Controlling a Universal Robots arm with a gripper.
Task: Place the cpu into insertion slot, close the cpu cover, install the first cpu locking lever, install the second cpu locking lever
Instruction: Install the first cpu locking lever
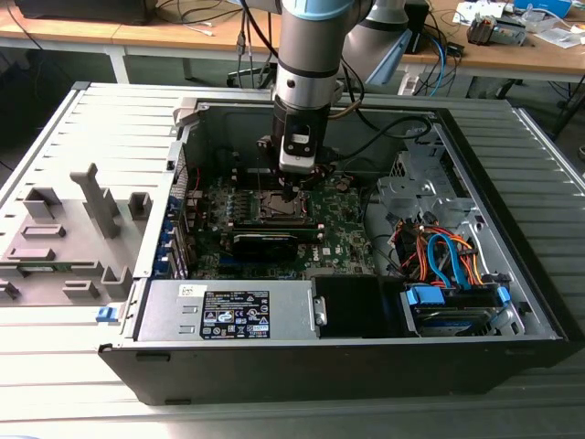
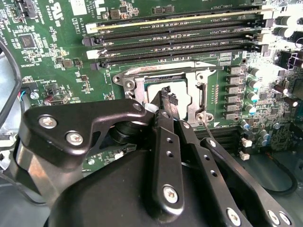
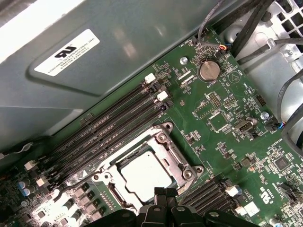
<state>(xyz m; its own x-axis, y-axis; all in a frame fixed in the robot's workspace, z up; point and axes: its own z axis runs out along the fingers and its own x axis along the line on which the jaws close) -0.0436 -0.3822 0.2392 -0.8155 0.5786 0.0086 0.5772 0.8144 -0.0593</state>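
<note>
The cpu (image 3: 142,172) sits in the insertion slot (image 3: 185,171), pincer (image 3: 161,190) above (closed, holding nothing).

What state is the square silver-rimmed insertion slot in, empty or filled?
Filled: in the first wrist view a flat silver cpu lies inside the insertion slot.

Your arm (image 1: 306,55) is silver-grey with a light-blue cap (image 1: 315,7) at 12 o'clock; black cables (image 1: 251,37) run alongside. Your gripper (image 2: 166,99) is black linkage with silver screws (image 2: 49,122).

Silver cpu (image 3: 142,176), seemingly inside insertion slot (image 3: 173,152)
</note>
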